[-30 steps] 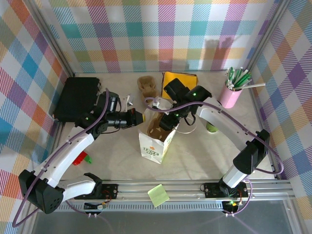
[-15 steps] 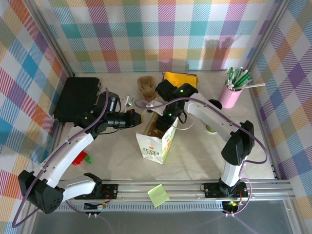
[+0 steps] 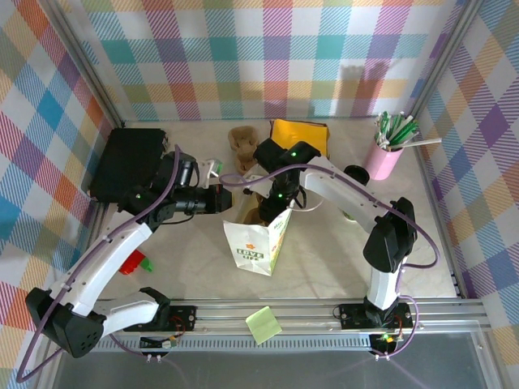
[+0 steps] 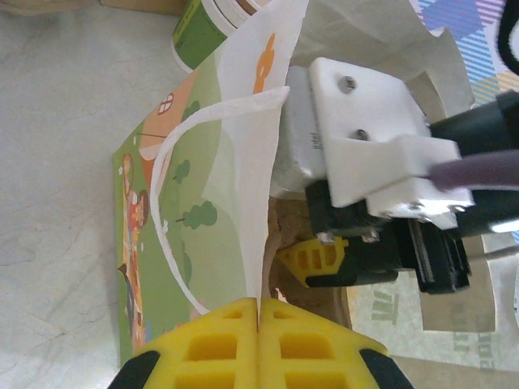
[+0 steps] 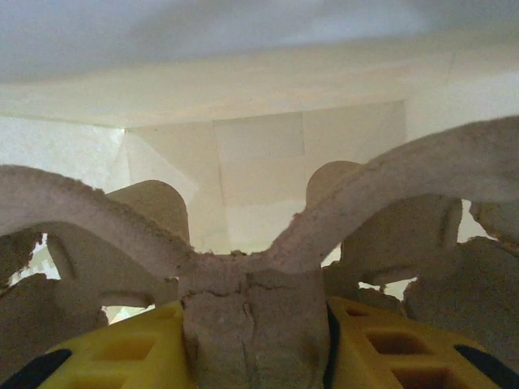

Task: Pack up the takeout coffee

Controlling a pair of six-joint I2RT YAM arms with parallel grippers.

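The takeout coffee (image 4: 197, 26), a white cup with a green band, stands on the table beyond the paper bag (image 3: 258, 241). The bag stands at the table's middle, printed green and orange, mouth open. My left gripper (image 3: 228, 200) (image 4: 258, 303) is shut on the bag's rim on its left side. My right gripper (image 3: 272, 206) (image 5: 255, 324) reaches down into the bag's mouth. It holds the centre post of a brown cardboard cup carrier (image 5: 243, 259), which sits inside the bag's white walls. The carrier's cup holes look empty.
A pink cup of green-and-white straws (image 3: 383, 159) stands at the back right. A black box (image 3: 130, 162) lies at the back left. A second brown carrier (image 3: 241, 139) and a yellow pouch (image 3: 302, 131) sit behind the bag. A red-and-green item (image 3: 136, 263) lies front left.
My right arm has brought the carrier down into the bag's mouth. The bag has shifted a little left and toward the front. My left gripper has kept its hold.
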